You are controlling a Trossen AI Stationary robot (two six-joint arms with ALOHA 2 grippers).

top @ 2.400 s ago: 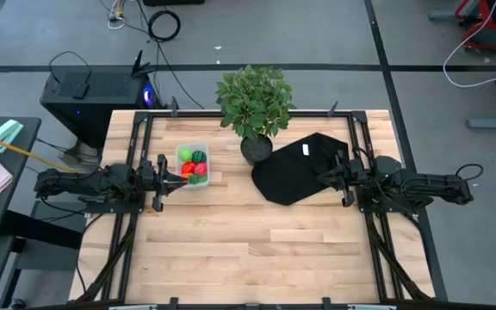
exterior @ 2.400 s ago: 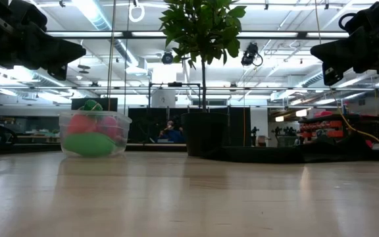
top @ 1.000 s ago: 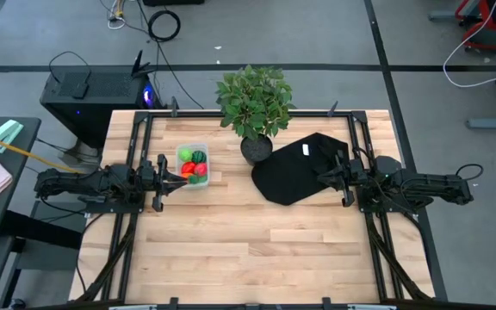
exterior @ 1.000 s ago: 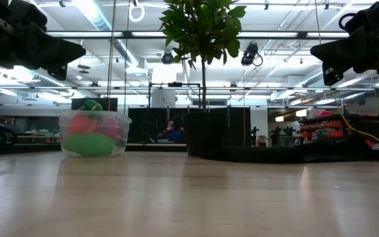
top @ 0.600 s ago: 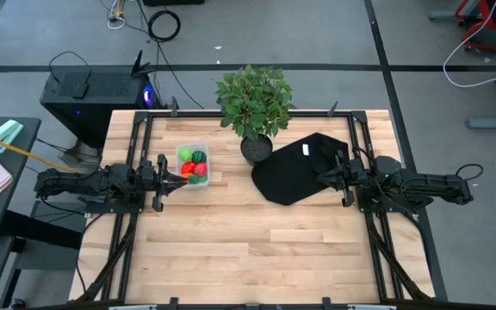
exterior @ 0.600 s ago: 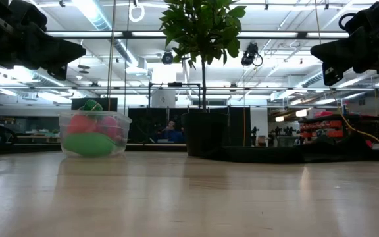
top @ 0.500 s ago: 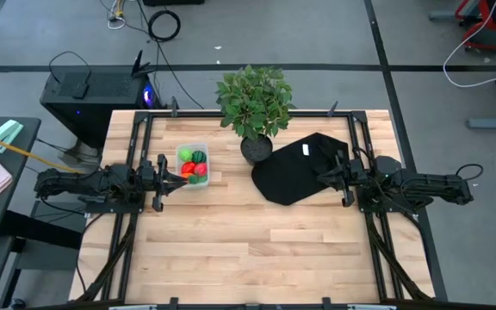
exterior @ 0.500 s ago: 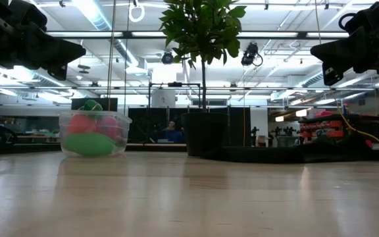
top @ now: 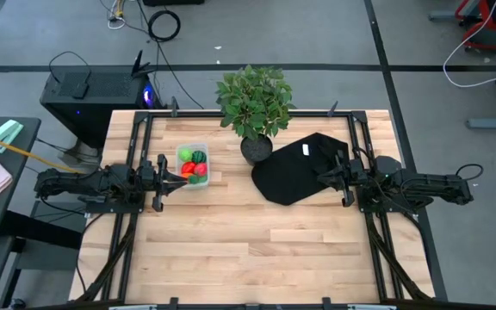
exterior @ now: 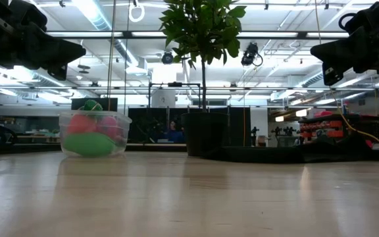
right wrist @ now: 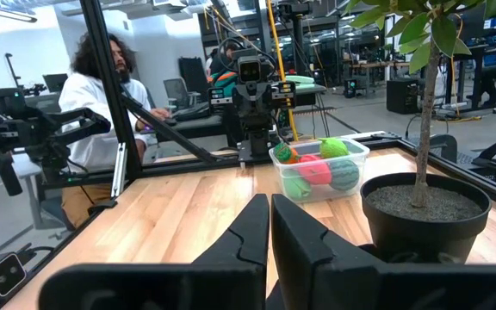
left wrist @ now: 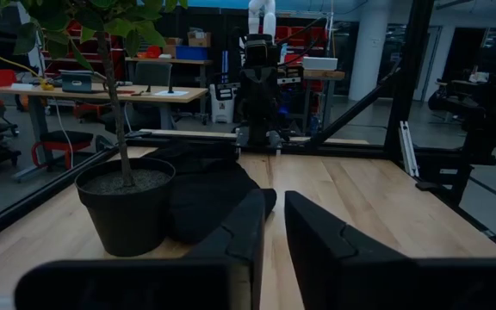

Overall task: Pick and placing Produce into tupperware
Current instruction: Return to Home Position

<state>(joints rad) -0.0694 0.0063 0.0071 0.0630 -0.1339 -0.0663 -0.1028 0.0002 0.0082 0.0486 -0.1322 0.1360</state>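
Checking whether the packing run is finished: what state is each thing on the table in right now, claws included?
tupperware: upright, no lid, holding the produce.
produce: every visible piece inside the tupperware.
left claw: slightly open, empty, raised beside the tupperware.
right claw: shut, empty, raised over the black cloth.
potted plant: upright.
black cloth: lying loosely spread beside the potted plant.

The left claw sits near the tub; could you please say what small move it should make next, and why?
Probably none: I would hold it parked. The produce lies inside the tupperware tub, no loose piece shows on the table, the left claw is empty and slightly open, and the right claw is shut, empty, above the black cloth.
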